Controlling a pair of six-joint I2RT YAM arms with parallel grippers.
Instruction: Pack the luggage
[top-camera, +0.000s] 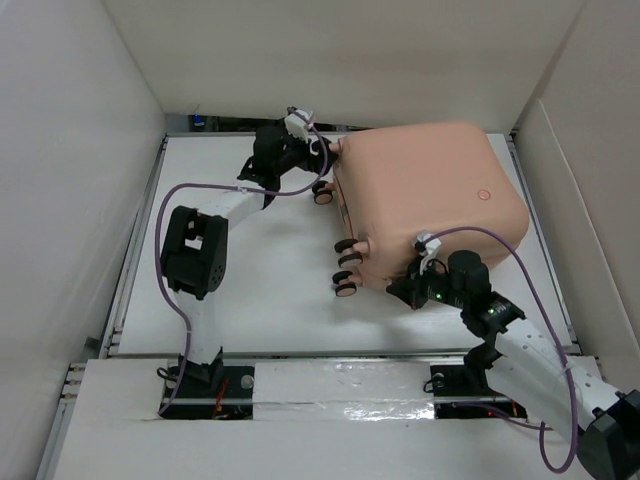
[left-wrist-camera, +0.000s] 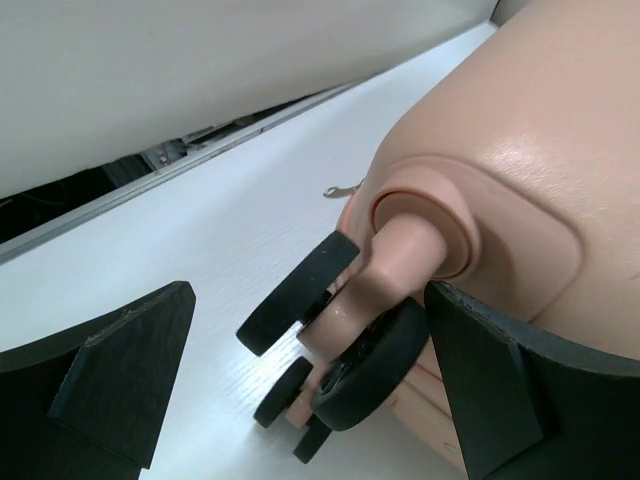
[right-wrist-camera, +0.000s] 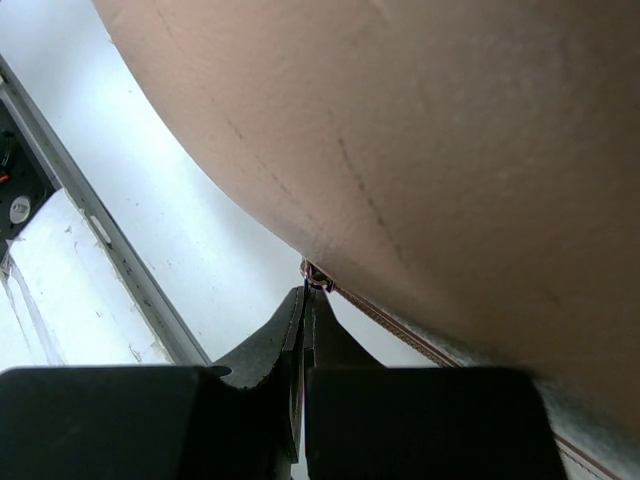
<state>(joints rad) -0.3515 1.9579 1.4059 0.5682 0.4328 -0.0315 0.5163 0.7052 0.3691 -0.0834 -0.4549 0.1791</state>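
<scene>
The luggage (top-camera: 430, 200) is a peach-pink hard-shell suitcase lying closed on the white table, with its caster wheels (top-camera: 347, 250) pointing left. My left gripper (top-camera: 325, 165) is at its far-left corner and stands open, with its black fingers either side of a caster wheel (left-wrist-camera: 372, 368) on its pink stem. The shell (left-wrist-camera: 520, 150) fills the right of that view. My right gripper (top-camera: 402, 290) is at the near edge of the luggage (right-wrist-camera: 400, 120). Its jaws (right-wrist-camera: 308, 296) are shut on the zipper pull (right-wrist-camera: 317, 281) at the seam.
White walls box in the table on the left, back and right. A metal rail (right-wrist-camera: 100, 235) runs along the table's edge near my right gripper. Purple cables (top-camera: 165, 215) loop beside both arms. Bare table (top-camera: 270, 290) lies left of the wheels.
</scene>
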